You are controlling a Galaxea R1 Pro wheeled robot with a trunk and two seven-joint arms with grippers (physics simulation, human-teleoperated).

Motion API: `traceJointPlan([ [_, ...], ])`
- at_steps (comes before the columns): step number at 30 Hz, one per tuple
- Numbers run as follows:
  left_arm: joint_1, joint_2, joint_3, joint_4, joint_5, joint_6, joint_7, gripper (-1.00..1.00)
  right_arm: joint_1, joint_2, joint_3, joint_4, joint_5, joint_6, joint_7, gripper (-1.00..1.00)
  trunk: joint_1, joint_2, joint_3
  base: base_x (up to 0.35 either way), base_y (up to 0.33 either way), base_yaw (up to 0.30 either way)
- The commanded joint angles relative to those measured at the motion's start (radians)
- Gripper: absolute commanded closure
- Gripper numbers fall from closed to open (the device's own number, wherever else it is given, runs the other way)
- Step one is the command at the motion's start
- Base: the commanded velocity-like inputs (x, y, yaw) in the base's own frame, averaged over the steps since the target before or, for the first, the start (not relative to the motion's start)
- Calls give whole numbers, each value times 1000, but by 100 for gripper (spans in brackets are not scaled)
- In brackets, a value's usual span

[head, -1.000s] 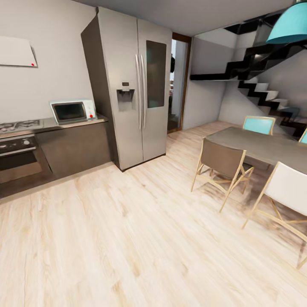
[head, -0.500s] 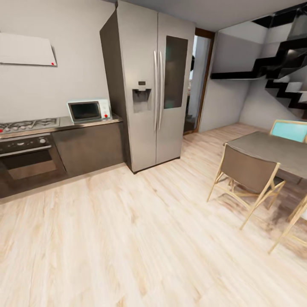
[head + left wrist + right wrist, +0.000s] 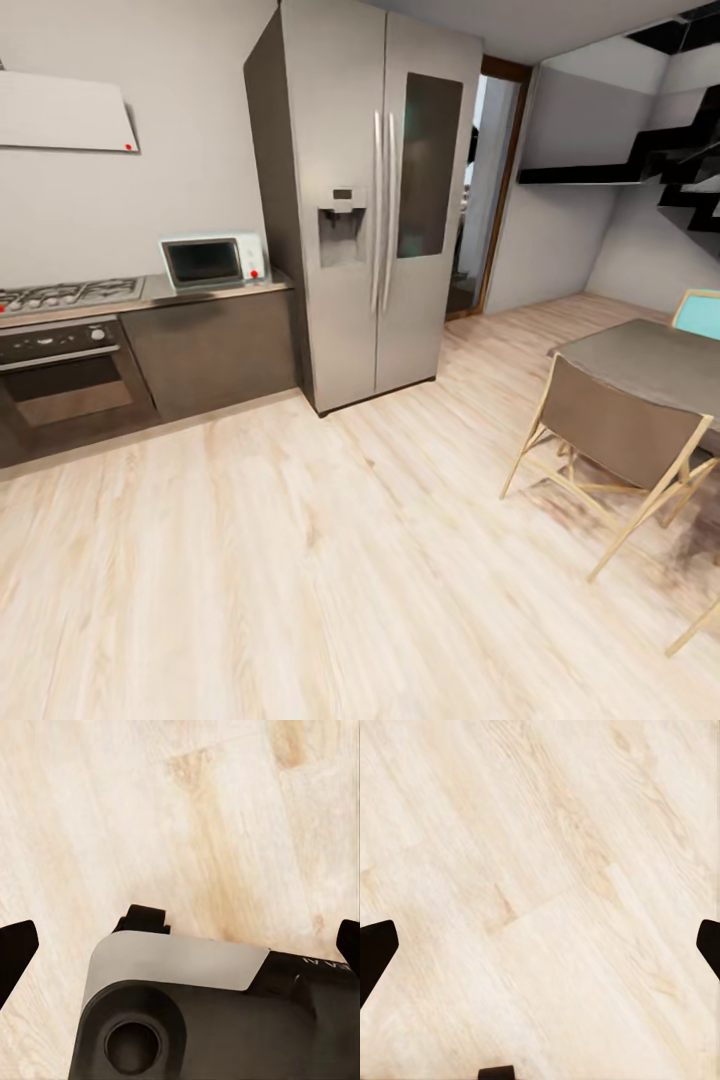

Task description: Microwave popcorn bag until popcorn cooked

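- Over the last second the whole head view has slid: the fridge (image 3: 375, 200) and the microwave (image 3: 214, 261) now sit further right in the frame and look slightly larger, while most of the dining set has slipped out at the right edge. That is the camera turning and coming nearer, not the furniture moving.
- For the task this reads as the robot still being on its way to the kitchen run; no handling step has begun.
- The microwave stands at the left of the frame, on the countertop (image 3: 215, 289), just beside the fridge's dark side. It is a pale box with a dark glass door, shut, and a white panel with a red dot.
- The gas hob (image 3: 68, 294) lies left of it, with the built-in oven (image 3: 62, 375) below.
- The popcorn bag cannot be made out on the stretch of counter in view.
- The left gripper (image 3: 180, 937) hangs over the wood floor (image 3: 330, 560), its dark fingertips at opposite edges of the wrist view: spread wide, holding nothing.
- The right gripper (image 3: 540, 945) is likewise wide apart and empty above bare planks.
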Motion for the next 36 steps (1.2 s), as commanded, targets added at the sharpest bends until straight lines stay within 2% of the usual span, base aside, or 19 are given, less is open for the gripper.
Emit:
traceJointPlan([
  [1,-1,0,4,1,1,-3,-1,-100,-1,0,2,1,1,-3,-3,-100,1,0,-1,343,-151,0],
  [6,-1,0,4,1,1,-3,-1,-100,0,1,2,1,1,-3,-3,-100,1,0,-1,343,-152,84],
  [16,-1,0,4,2,1,-3,-1,-100,-1,2,2,1,0,-3,-3,-100,1,0,-1,343,-152,260],
  [21,-1,0,5,3,1,-3,-1,-100,-2,9,1,-4,2,-2,-2,-100,1,0,-1,343,-156,270],
  [23,2,5,9,6,2,-3,-1,-100,-13,25,13,-25,3,-3,9,-100,1,0,-2,340,-172,268],
  [25,8,6,11,8,3,-22,-1,-100,-69,59,82,-92,5,3,7,-100,1,0,-4,339,-174,266],
  [26,9,4,11,10,3,-34,-1,-100,-97,66,111,-115,5,8,5,-100,1,0,-4,338,-175,266],
  [27,9,1,11,11,3,-50,-1,-100,-171,74,157,-155,3,37,3,-100,1,0,-5,338,-175,265],
  [28,10,0,11,12,3,-54,-1,-100,-211,79,171,-168,2,69,2,-100,1,0,-6,338,-175,264],
  [29,10,-1,10,13,3,-58,-1,-100,-270,91,183,-181,1,132,1,-100,1,0,-6,338,-175,264],
  [32,10,-2,10,14,3,-64,-1,-100,-395,122,193,-244,-2,231,1,-100,1,0,-9,338,-175,263],
  [33,10,-2,10,14,3,-65,-1,-100,-410,129,193,-266,-4,239,1,-100,1,0,-9,338,-175,263],
  [34,11,-2,10,14,3,-66,-1,-100,-435,140,194,-321,-7,266,1,-100,1,0,-10,338,-175,256],
  [36,11,-2,9,15,3,-67,-1,-100,-446,146,190,-434,-9,322,-5,-100,1,0,-12,338,-175,236],
])
